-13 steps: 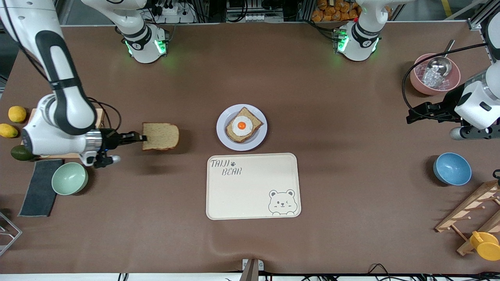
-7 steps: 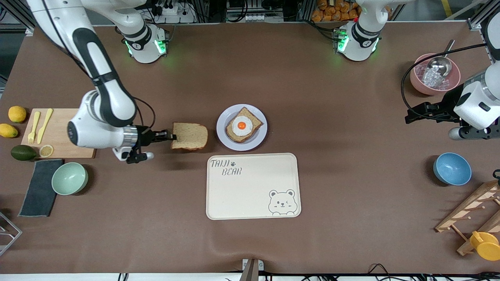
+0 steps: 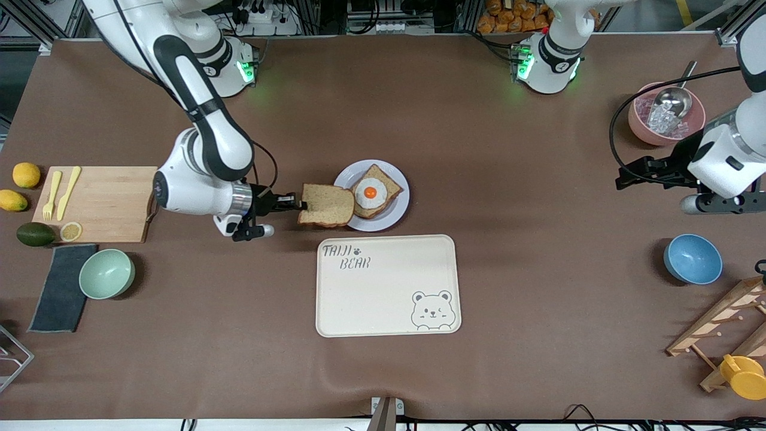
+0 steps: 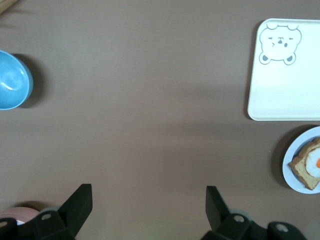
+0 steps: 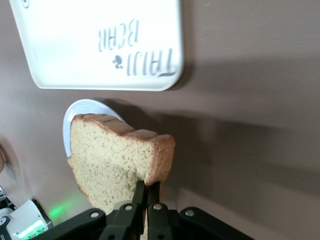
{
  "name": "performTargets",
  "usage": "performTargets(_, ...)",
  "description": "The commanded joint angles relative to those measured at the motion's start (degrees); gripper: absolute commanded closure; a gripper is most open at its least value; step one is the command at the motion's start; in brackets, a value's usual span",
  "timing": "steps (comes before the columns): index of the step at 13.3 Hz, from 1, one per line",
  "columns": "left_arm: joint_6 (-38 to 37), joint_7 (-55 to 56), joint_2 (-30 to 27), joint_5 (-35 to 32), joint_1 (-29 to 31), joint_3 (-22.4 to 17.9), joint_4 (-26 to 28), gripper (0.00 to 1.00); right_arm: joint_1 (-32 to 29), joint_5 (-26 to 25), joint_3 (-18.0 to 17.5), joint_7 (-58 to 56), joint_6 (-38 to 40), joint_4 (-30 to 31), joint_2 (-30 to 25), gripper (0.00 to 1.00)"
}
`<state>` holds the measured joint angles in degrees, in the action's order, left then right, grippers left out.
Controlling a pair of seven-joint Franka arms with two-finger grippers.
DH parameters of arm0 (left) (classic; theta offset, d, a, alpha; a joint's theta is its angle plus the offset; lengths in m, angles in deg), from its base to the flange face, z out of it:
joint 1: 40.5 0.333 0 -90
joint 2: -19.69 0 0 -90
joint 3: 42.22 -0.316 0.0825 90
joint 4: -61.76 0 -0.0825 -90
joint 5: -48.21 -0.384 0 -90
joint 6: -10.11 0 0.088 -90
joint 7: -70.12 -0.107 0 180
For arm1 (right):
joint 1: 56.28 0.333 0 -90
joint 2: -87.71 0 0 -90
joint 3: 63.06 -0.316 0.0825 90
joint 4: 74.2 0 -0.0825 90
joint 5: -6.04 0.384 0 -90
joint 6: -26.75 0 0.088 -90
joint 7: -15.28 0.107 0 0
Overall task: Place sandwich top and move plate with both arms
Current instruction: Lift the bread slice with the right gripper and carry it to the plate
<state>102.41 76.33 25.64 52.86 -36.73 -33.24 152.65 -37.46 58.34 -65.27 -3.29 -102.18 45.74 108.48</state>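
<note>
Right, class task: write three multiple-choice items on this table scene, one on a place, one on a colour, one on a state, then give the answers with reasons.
1. What is the sandwich top over?
A. the plate's rim
B. the cutting board
C. the blue bowl

2. What colour is the bowl beside the dark cloth?
A. pale green
B. red
C. black

3. How is the left hand?
A. shut on a spoon
B. open, holding nothing
C. shut on the plate

Answers:
1 A: held by the right hand, the slice overlaps the edge of the plate.
2 A: the bowl by the cloth is pale green.
3 B: the left hand shows spread fingers over bare table.
</note>
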Motion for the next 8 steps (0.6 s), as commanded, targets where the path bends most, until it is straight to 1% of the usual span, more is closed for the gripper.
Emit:
performTargets(1, 0.8, 0.8, 0.0, 1.2, -1.2, 0.6, 0.8, 0.0, 4.5, 5.2, 0.6, 0.6, -2.4, 2.1, -1.5, 1.0)
performTargets(2, 0.8, 0.8, 0.9, 1.5, -1.7, 0.6, 0.7, 0.0, 6.1, 6.1, 0.5, 0.6, -5.2, 2.8, -1.5, 1.0)
performTargets(4, 0.9, 0.6, 2.7, 3.9, -2.3, 0.7, 0.5, 0.0, 10.5, 11.0, 0.6, 0.5, -8.0, 3.1, -1.1, 1.0)
performTargets(6, 0.9, -0.1, 5.0, 6.4, -2.2, 0.6, -0.9, 0.0, 12.2, 12.5, 0.5, 0.5, -11.2, 3.2, 0.0, 1.0)
performTargets(8, 3.6, -0.2, 6.2, 9.1, -2.3, 0.7, -0.2, 0.0, 13.4, 14.7, 0.6, -0.8, -11.4, 3.6, 0.4, 1.0)
